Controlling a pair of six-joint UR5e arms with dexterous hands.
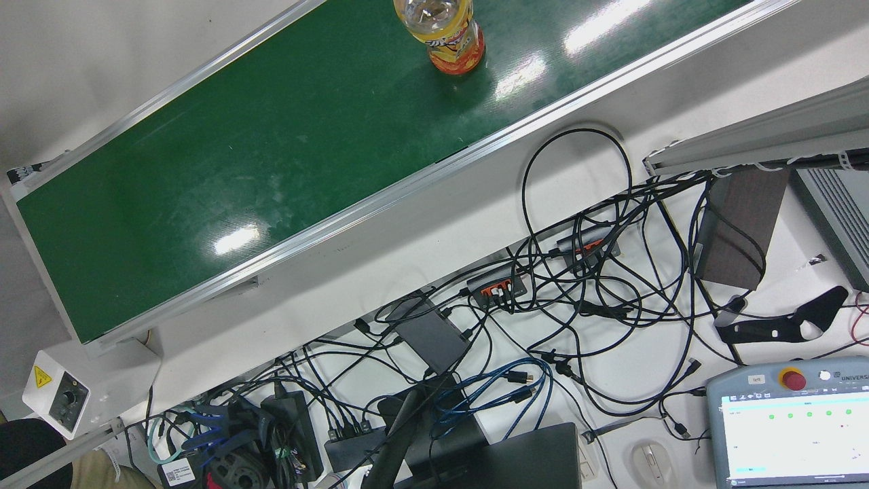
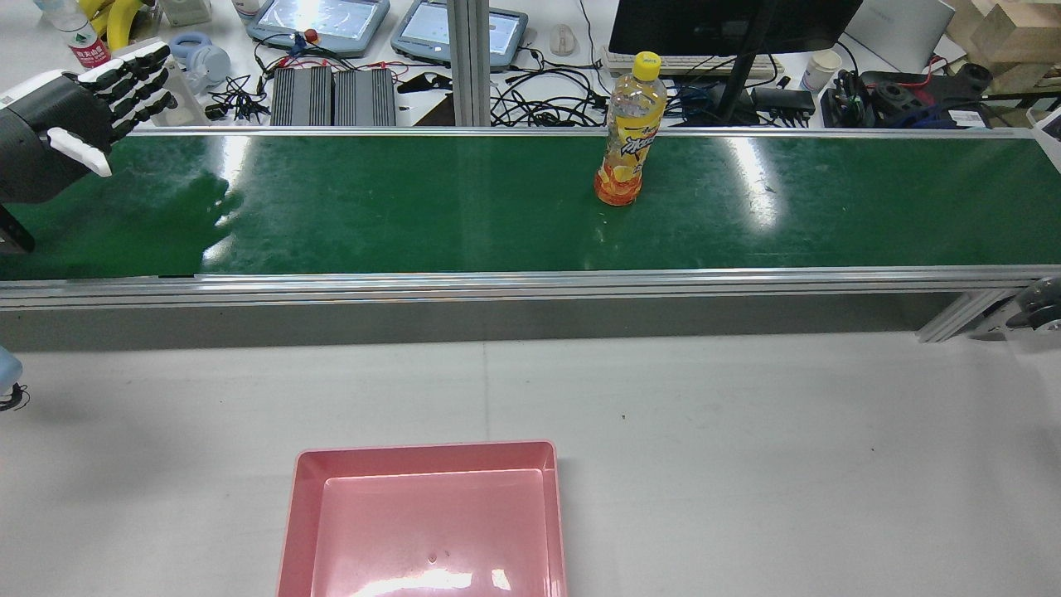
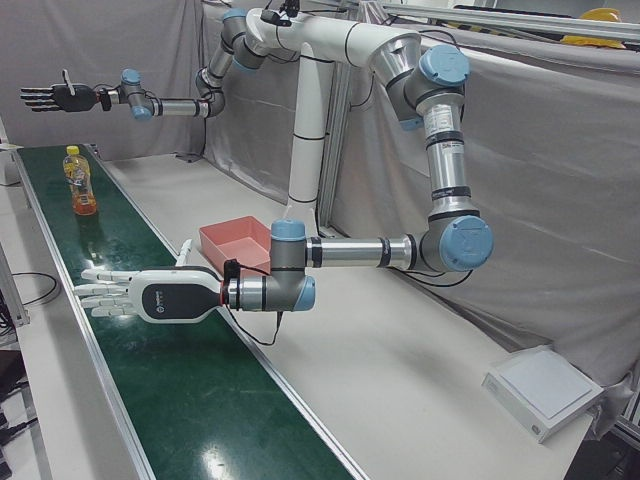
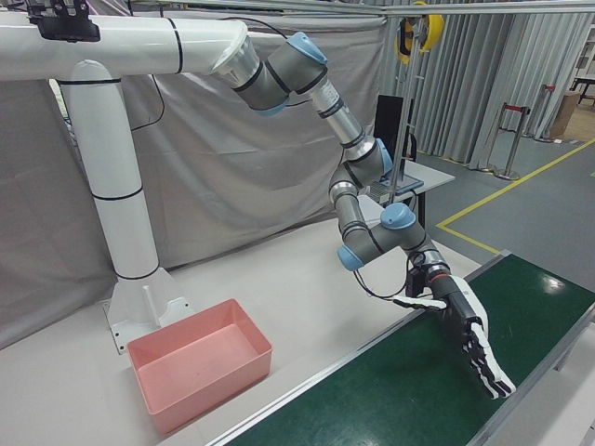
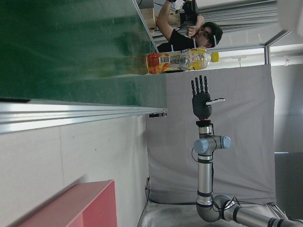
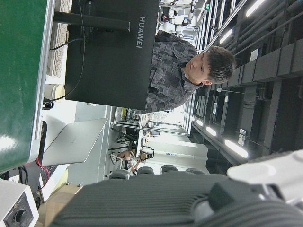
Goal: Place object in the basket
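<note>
A yellow-capped bottle of orange drink [image 2: 630, 133] stands upright on the green conveyor belt [image 2: 414, 207], right of its middle. It also shows in the front view [image 1: 445, 34], the left-front view [image 3: 81, 182] and the left hand view [image 5: 180, 60]. The pink basket [image 2: 427, 452] sits empty on the grey table, nearer the robot than the belt. My left hand [image 2: 70, 116] is open and empty, held flat over the belt's left end, far from the bottle; the right-front view [image 4: 465, 339] shows it too. My right hand [image 3: 55, 97] is open and empty, raised high beyond the bottle.
Behind the belt lie tangled cables [image 1: 577, 285], teach pendants [image 1: 787, 421], a monitor and clutter. A control box [image 1: 58, 401] sits at the belt's end. The white pedestal [image 3: 310, 150] stands behind the basket. A person [image 6: 189, 61] sits beyond the belt.
</note>
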